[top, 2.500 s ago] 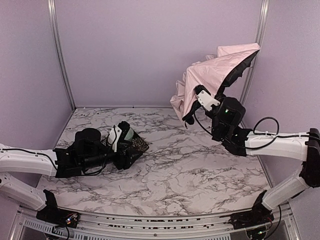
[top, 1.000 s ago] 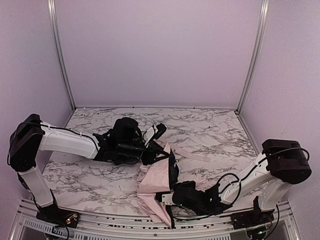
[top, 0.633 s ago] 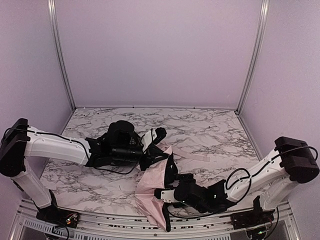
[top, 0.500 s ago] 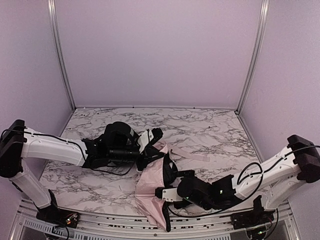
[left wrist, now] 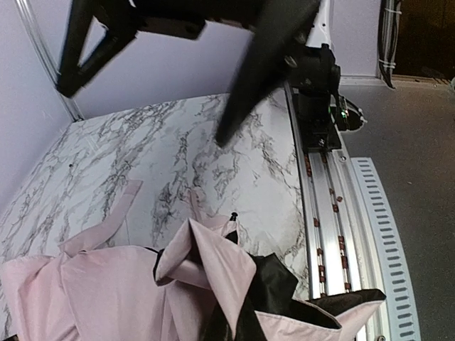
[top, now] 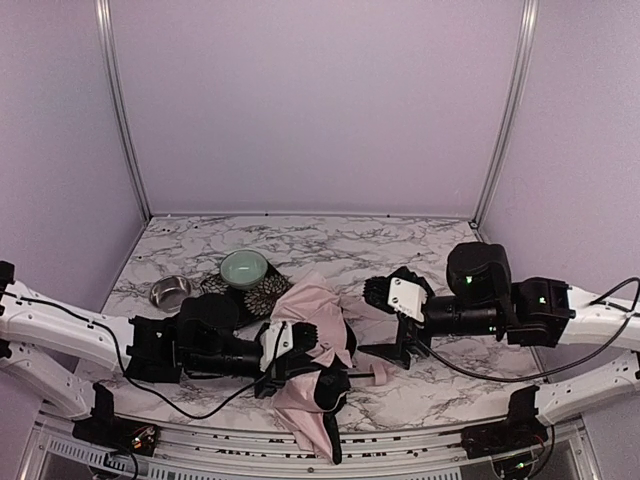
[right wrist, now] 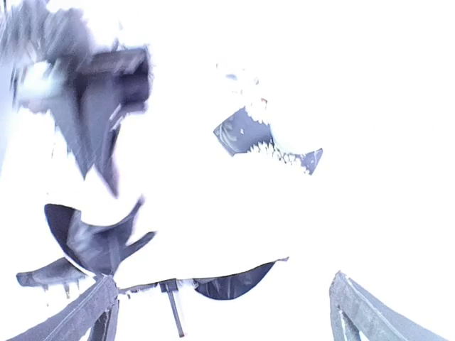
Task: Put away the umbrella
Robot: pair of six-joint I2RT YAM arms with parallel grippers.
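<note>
The umbrella (top: 312,318) lies crumpled at the table's front centre, pale pink fabric with black lining showing. Its lower end (top: 322,435) hangs over the front edge. My left gripper (top: 296,346) is buried in the fabric and shut on it. In the left wrist view the bunched pink folds (left wrist: 128,284) and lining (left wrist: 274,288) hide my fingers. My right gripper (top: 380,322) hovers just right of the umbrella, open wide and holding nothing. The right wrist view is washed out. Its fingers (right wrist: 92,309) stand far apart over a thin black shaft (right wrist: 171,307).
A green bowl (top: 244,268) sits on a dark floral mat (top: 268,292) behind the left arm, with a small metal bowl (top: 170,292) to its left. The metal front rail (left wrist: 320,213) runs close by the umbrella. Purple walls enclose three sides.
My right gripper opened, let go of the umbrella and came down toward the centre. My left arm moved toward the front centre and shut on the fabric, uncovering the bowls and mat.
</note>
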